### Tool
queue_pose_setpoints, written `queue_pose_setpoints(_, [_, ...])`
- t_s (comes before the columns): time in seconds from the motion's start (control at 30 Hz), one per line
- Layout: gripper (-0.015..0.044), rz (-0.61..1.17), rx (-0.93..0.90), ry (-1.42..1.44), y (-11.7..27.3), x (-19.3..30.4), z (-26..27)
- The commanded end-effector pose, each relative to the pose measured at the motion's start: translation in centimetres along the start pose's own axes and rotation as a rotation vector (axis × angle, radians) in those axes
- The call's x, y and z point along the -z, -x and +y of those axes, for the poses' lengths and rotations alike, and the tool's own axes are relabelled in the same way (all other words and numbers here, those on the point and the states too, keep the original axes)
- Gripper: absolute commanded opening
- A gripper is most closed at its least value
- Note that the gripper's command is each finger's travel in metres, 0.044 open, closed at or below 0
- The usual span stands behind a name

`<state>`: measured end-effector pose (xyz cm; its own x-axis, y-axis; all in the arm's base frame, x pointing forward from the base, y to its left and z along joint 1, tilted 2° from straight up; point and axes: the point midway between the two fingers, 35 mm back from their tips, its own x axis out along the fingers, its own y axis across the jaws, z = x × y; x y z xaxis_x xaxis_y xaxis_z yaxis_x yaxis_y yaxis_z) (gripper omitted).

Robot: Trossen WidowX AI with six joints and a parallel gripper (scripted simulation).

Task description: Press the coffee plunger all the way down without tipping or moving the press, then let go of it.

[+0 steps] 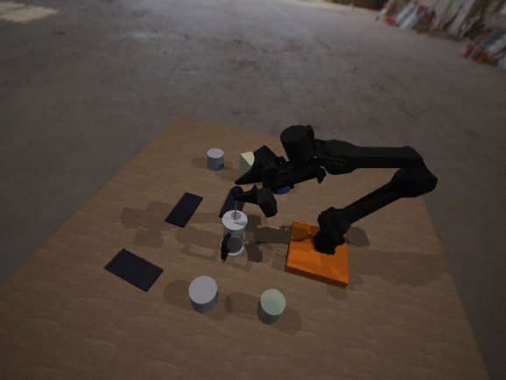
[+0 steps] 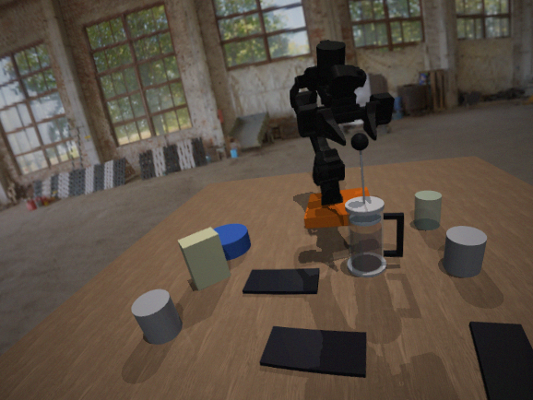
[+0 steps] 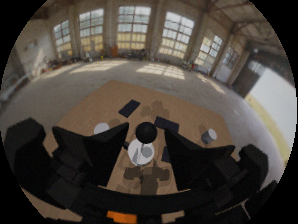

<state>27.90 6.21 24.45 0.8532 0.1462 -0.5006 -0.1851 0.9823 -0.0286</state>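
The coffee press [image 1: 234, 240] [image 2: 366, 240] stands upright, a clear cylinder with a white lid [image 1: 235, 220] [image 2: 364, 205] and a black handle [image 1: 226, 246] [image 2: 400, 235]. Its thin plunger rod [image 2: 362, 175] stands tall above the lid, topped by a round black knob [image 1: 236, 193] [image 2: 360, 142] [image 3: 146, 133]. My gripper [image 1: 236, 188] [image 2: 359, 139] [image 3: 147, 127] is partly open at knob height. In the wrist view the knob appears between the fingertips, with a gap on each side. Whether the knob is fully between them in depth is hard to tell.
Grey cylinders [image 1: 203, 295] [image 2: 157, 316] and a pale green cylinder [image 1: 270, 306] [image 2: 428, 210] stand around the press. A yellow block [image 2: 206, 260] and a blue disc [image 2: 236, 241] stand together. Dark flat slabs [image 1: 184, 209] [image 2: 314, 351] lie nearby. An orange slab [image 1: 317, 263] is under the arm's base.
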Motion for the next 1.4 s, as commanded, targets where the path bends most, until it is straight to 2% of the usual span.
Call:
queue_pose_setpoints(0.0, [0.0177,0.002,-0.003,0.006,-0.1,0.1,0.0])
queue_pose_setpoints(0.03, [0.0151,0.002,-0.003,0.006,-0.1,0.1,0.0])
queue_pose_setpoints(0.2, [0.0122,0.002,-0.003,0.006,-0.1,0.1,0.0])
queue_pose_setpoints(1.37, [0.0122,0.002,-0.003,0.007,-2.9,3.6,0.1])
